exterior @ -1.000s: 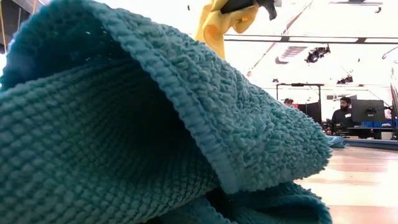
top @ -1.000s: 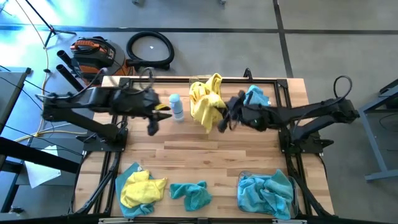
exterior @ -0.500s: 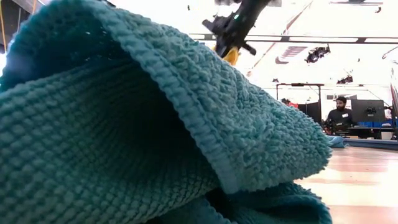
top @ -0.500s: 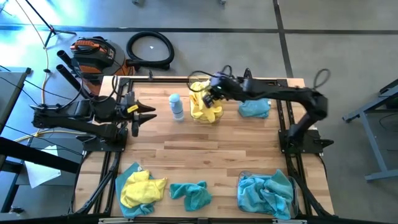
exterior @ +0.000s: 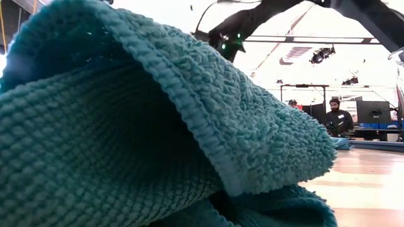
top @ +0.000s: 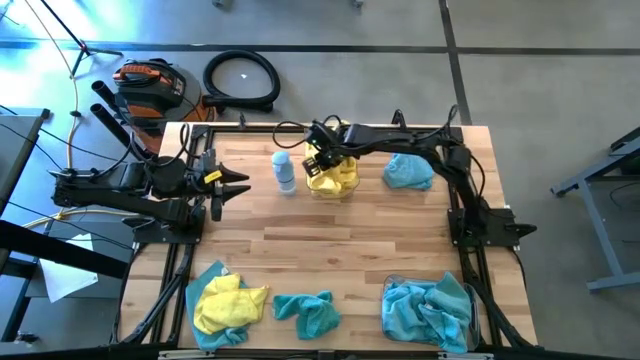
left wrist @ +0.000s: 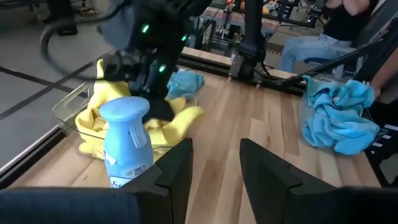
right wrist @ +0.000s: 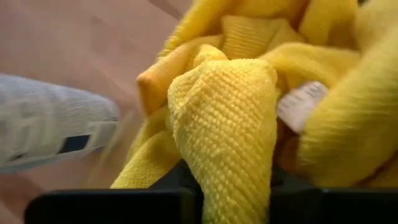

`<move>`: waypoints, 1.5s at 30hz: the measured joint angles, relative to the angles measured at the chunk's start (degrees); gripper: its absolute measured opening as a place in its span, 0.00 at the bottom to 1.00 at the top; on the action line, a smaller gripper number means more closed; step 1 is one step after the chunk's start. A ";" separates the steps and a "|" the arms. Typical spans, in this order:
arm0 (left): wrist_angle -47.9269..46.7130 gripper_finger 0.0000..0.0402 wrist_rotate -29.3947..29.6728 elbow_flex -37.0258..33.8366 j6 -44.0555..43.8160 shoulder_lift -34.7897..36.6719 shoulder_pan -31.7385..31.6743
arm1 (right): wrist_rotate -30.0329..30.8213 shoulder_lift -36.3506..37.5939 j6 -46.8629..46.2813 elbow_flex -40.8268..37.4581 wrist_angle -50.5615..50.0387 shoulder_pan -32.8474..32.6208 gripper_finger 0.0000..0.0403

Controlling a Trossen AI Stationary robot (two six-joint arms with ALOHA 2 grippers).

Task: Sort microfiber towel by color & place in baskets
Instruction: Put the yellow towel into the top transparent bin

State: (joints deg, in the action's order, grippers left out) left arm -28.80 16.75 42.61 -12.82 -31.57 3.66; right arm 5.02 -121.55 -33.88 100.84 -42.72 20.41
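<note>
1. The right gripper point(top: 322, 160) is low over the far tub point(left wrist: 68, 107), the one with the yellow towels point(top: 335, 178) in it. Its job now looks like letting go of a yellow towel there.
2. To do this well, the fingers should spread wide first. Then the arm should lift straight up, so the soft cloth does not snag and come back out.
3. In the right wrist view a fold of yellow towel point(right wrist: 227, 118) sits right between the two dark fingers and touches them. I cannot tell if they squeeze it or have let go.
4. The left gripper point(top: 240, 183) waits at the left side, fingers spread, holding nothing.
5. A small bottle point(top: 285, 172) stands just beside the tub. The arm should not bump it.
6. A blue towel point(top: 408, 172) lies near the tub on its other side. More towels lie at the near edge, some in a second tub point(top: 472, 300).
</note>
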 joint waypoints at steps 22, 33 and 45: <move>-1.38 0.30 -1.18 -0.04 -0.48 1.38 0.02 | -0.37 5.87 -1.64 2.39 -5.10 0.94 0.52; -1.31 0.30 -0.74 -0.04 -0.59 1.38 0.02 | 7.26 10.47 0.85 4.99 -11.46 0.83 0.52; -1.33 0.30 -0.41 -0.04 -0.59 1.38 0.02 | 1.98 10.44 0.69 5.04 -16.10 0.76 0.52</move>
State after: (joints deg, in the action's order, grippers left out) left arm -30.13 16.34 42.57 -13.41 -30.20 3.68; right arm 7.00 -111.11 -33.19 105.89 -58.83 21.17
